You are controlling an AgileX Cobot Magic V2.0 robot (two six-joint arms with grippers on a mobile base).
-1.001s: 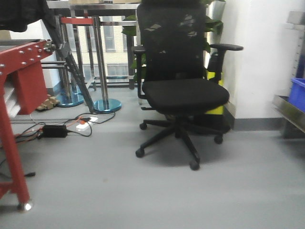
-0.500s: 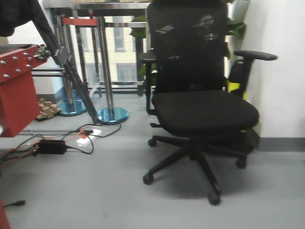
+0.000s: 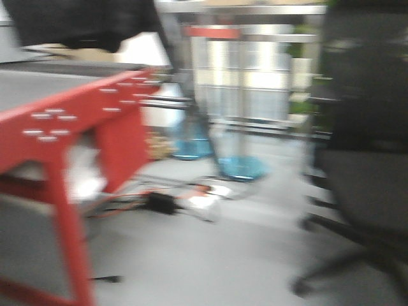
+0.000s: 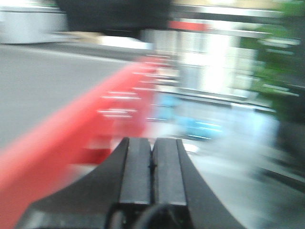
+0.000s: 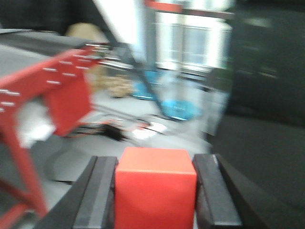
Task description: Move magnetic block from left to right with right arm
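- Broadly, all three views are smeared sideways, so only large shapes read; the grey floor [image 3: 210, 261] fills the lower part of the front view.
- To the left stands the counter [image 3: 83, 102], a grey top on a red bolted frame. What lies on the top is too blurred to tell.
- On the right edge of the front view sits a black office chair [image 3: 363, 172], apart from the counter.
- Between them, farther back, is a chrome post on a round blue base [image 3: 241, 167], with a dark power brick [image 3: 162, 203] and cables on the floor in front of it.
- The left claw [image 4: 152, 162] is pressed flat together with nothing between its fingers, and the counter's red edge runs past on its left.
- The right claw [image 5: 155, 191] is clamped on the magnetic block [image 5: 156, 183], one dark finger flat against each side face.
- The block is a red cube, so it has no long axis to line up. It sits square and level in the grip, with its top and front faces showing.
- Judged from the right wrist view, the block needs no reaching for, and the right arm alone has it. The coming move turns on the counter lying off to the claw's left, with only floor and chair ahead.
- Setting the block down looks premature until the counter top is under the claw.
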